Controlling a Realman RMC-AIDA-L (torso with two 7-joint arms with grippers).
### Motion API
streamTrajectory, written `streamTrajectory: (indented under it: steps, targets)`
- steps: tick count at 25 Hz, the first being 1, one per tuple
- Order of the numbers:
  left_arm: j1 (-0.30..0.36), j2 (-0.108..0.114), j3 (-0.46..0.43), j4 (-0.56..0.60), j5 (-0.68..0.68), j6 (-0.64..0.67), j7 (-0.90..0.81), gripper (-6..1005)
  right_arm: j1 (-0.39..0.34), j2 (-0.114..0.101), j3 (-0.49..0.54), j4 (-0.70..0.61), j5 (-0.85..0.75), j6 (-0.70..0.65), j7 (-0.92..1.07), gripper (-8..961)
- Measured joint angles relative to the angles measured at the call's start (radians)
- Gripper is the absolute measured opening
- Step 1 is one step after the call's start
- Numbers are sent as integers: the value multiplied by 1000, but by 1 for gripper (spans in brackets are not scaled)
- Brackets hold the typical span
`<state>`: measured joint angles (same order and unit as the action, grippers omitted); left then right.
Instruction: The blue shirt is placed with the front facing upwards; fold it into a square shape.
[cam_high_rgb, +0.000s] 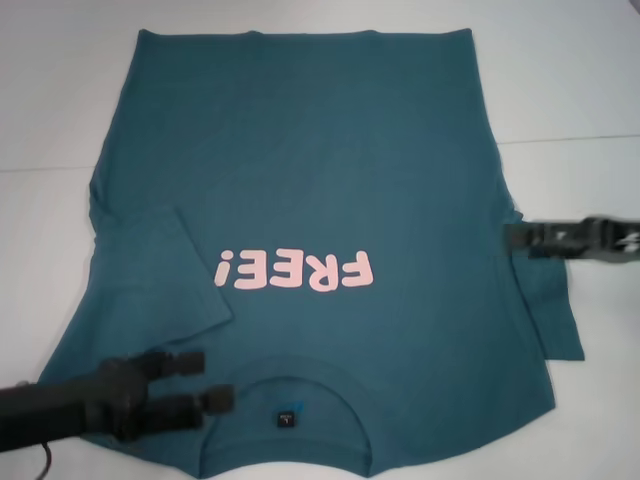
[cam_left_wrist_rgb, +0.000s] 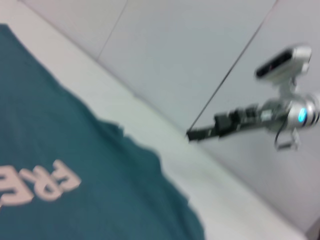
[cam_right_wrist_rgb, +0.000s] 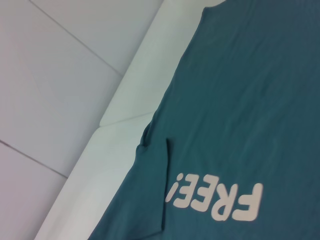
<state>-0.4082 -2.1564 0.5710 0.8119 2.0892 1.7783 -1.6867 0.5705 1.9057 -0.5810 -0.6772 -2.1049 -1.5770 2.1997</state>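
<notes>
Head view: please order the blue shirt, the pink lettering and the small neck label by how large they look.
1. The blue shirt, by far the largest.
2. The pink lettering, a short band across the chest.
3. The neck label, a tiny dark patch inside the collar.

One blue shirt; two end effectors: left end effector, right end effector; one table.

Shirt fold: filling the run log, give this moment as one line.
shirt: flat, front up, left sleeve folded in | left claw: open, near collar | right claw: at right sleeve edge
</notes>
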Motion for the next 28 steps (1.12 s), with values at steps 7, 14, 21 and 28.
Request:
streamTrajectory:
  steps: [7,14,21,28]
  targets:
    - [9,-2,-61,1,-63,59,-44,952,-33,-53,36,-90,-13,-73,89,941]
    - [11,-2,-44,-5,-58,72,-130,952,-35,-133,38,-20,-108,-19,291,941]
    - [3,-3,-52,-6,-69,87,-181,952,31,-169,33,-29,-308,-7,395,941]
    - [2,-5,-51,-11,-93,79,-182,952,67,-146,31,3,-346,121,405,941]
